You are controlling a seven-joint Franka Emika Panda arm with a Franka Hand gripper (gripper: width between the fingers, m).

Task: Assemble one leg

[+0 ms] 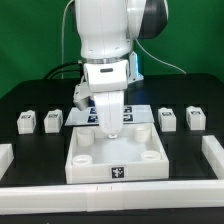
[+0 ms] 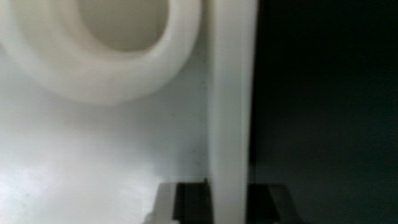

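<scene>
My gripper reaches down onto the far wall of the large white square tray-like part. In the wrist view my gripper straddles that thin upright wall, with one dark finger pressed against each side, so it is shut on the wall. A round corner socket lies beside it. Four legs lie on the black table beyond the tray: two on the exterior view's left and two on the right. None is held.
The marker board lies behind the tray, partly hidden by the arm. White rails border the table on the exterior view's left, right and front.
</scene>
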